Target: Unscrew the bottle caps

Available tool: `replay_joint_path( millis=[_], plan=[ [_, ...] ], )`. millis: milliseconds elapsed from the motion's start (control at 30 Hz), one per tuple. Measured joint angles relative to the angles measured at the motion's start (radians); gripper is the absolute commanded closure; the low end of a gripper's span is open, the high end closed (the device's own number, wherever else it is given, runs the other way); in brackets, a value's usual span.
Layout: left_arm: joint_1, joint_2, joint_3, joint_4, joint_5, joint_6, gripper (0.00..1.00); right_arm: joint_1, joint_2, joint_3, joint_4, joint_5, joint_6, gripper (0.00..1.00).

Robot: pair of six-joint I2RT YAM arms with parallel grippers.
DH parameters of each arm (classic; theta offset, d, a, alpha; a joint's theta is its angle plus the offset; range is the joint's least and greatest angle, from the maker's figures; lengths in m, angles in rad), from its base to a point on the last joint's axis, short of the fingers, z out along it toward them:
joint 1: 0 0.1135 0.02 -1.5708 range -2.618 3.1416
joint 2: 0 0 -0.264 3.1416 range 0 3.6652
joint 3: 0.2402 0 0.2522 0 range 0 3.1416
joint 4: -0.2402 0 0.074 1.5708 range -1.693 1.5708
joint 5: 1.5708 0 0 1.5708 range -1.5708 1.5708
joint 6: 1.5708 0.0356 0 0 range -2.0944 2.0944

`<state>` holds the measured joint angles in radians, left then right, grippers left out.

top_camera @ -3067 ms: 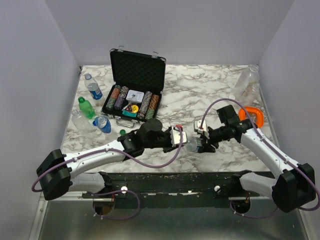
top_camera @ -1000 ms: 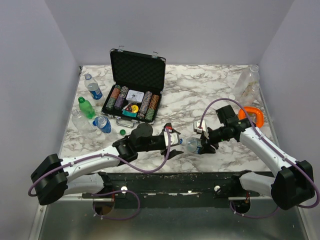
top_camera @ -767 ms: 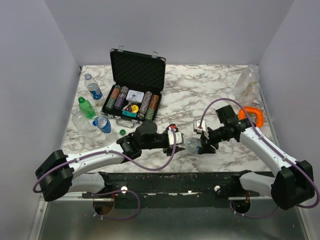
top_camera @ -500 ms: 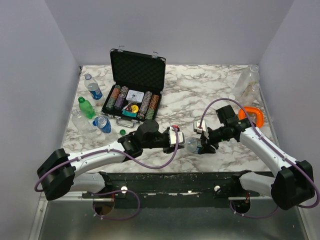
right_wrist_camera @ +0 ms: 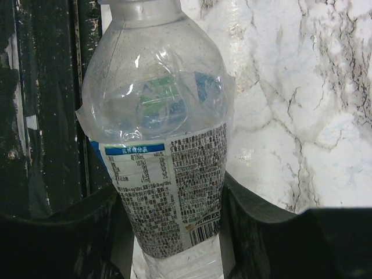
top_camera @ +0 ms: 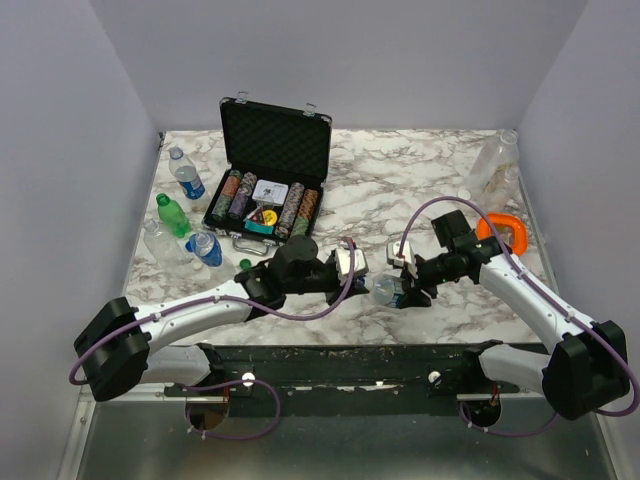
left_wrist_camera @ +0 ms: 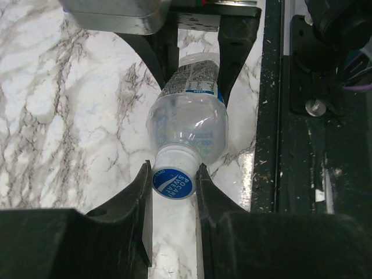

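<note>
One bottle [left_wrist_camera: 187, 119] is clamped by the right gripper [right_wrist_camera: 171, 229], its cap [left_wrist_camera: 172, 182] pinched by the left gripper [left_wrist_camera: 173, 174]; a firm, axis-true twist is advised.

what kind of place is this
Most likely a robot lab test cell, not a home: a marble-pattern table boxed in by plain grey walls, the left arm and right arm bolted at its near edge, and props set out, bottles and an open chip case.
</note>
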<state>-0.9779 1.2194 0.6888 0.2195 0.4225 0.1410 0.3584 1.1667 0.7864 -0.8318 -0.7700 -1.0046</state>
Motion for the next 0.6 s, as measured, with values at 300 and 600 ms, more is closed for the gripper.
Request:
replay_joint_path(
  millis=[300, 600],
  plan=[
    [0.015, 0.0, 0.035, -0.048, -0.092, -0.484, 1.0, 0.0, 0.0, 0.0, 0.0, -0.019, 0.006, 0.71],
    [0.009, 0.0, 0.069, -0.154, -0.266, -0.935, 1.0, 0.0, 0.012, 0.006, 0.01, -0.02, 0.009, 0.71]
  ],
)
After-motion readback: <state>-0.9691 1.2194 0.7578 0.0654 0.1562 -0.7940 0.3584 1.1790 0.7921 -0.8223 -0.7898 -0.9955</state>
